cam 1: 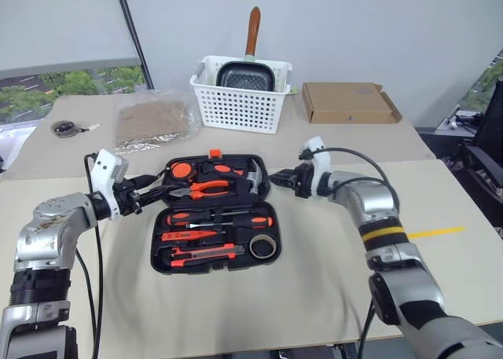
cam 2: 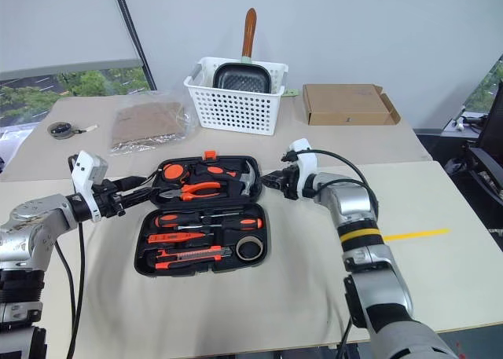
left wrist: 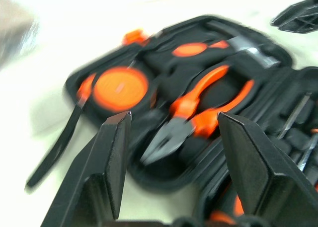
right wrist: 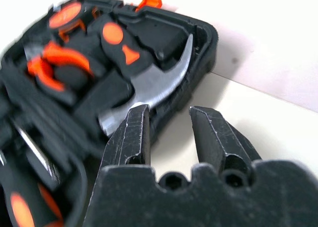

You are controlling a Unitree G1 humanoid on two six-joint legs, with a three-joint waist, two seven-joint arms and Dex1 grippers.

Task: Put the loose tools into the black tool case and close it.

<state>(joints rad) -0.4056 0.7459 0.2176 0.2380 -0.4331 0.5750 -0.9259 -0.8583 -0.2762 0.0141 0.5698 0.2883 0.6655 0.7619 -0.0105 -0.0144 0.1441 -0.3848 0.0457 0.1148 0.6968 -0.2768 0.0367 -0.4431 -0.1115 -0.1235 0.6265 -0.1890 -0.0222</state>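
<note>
Open black tool case (cam 1: 159, 261) — screwdrivers (cam 1: 220, 217), utility knife (cam 1: 206, 254), tape roll (cam 1: 263, 247) inside

One open black plastic tool case (cam 1: 161, 217), two orange-and-black-handled screwdrivers (cam 1: 218, 218), one white slotted basket (cam 1: 240, 100), one flat brown cardboard box (cam 1: 348, 102).

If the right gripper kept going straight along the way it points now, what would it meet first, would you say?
Most likely the right edge of the far half of the black tool case, by the hammer. The right gripper, jaws apart, points there; depth is unclear.
</note>
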